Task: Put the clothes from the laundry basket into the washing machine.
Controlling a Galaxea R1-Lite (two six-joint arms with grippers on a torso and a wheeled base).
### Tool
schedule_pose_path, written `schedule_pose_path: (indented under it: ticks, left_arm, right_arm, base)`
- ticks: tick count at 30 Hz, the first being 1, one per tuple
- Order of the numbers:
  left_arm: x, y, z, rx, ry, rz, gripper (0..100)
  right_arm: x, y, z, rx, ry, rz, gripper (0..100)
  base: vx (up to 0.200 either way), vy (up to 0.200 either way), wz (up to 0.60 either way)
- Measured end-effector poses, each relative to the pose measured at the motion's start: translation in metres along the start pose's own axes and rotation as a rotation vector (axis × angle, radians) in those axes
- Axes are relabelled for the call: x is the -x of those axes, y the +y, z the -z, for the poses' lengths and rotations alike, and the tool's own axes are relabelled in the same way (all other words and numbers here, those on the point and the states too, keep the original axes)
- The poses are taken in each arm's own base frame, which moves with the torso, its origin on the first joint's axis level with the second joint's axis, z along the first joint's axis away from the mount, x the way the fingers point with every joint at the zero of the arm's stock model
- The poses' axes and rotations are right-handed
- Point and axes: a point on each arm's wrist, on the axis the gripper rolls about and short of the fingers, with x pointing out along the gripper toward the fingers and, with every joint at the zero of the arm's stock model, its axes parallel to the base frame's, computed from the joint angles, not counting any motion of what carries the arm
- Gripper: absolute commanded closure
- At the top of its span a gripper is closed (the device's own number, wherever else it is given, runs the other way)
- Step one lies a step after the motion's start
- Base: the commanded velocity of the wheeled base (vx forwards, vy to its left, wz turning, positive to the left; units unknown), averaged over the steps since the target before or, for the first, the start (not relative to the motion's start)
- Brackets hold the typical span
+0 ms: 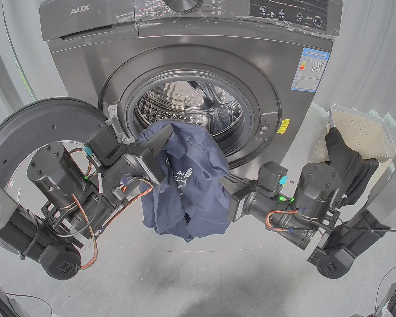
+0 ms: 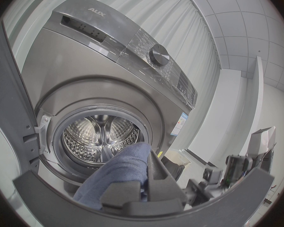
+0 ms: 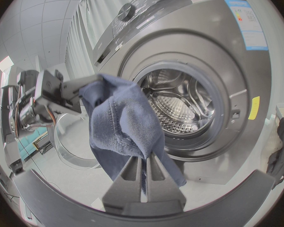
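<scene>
A navy blue garment [image 1: 193, 177] hangs in front of the washing machine's open drum [image 1: 185, 100], held up by both grippers. My left gripper [image 1: 163, 135] is shut on its top edge right at the lower rim of the opening, with the cloth bunched between its fingers [image 2: 161, 174]. My right gripper [image 3: 145, 156] is shut on a lower fold of the same garment [image 3: 123, 123], to the right of and below the opening. The white laundry basket [image 1: 365, 133] stands at the right of the machine with a black garment [image 1: 347, 164] draped over its near rim.
The round machine door [image 1: 35, 124] is swung fully open to the left, behind my left arm. The steel drum [image 2: 97, 136] looks bare inside. Grey floor [image 1: 198, 274] lies free below the hanging cloth. White curtains hang behind the machine.
</scene>
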Motion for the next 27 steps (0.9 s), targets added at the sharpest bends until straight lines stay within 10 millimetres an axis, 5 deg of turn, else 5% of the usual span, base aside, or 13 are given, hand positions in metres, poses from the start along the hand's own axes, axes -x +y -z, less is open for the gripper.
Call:
schedule_pose_path:
  ticks: [7,8,16,27]
  left_arm:
    - [0.006,0.001,0.007,0.000,0.039,0.003,100]
    - [0.006,0.001,0.008,0.000,0.044,0.005,0]
    - [0.019,-0.002,0.024,0.007,0.131,0.030,0]
    - [0.028,0.002,0.084,0.016,0.357,0.014,0]
  right_arm:
    - [0.018,-0.011,-0.026,-0.010,-0.070,0.016,100]
    - [0.019,-0.011,-0.028,-0.011,-0.080,0.017,100]
    - [0.037,-0.012,-0.052,-0.018,-0.158,0.017,100]
    - [0.057,-0.007,-0.079,-0.020,-0.247,-0.014,100]
  base:
    - [0.000,0.000,0.00]
    - [0.000,0.000,0.00]
    - [0.000,0.000,0.00]
    - [0.000,0.000,0.00]
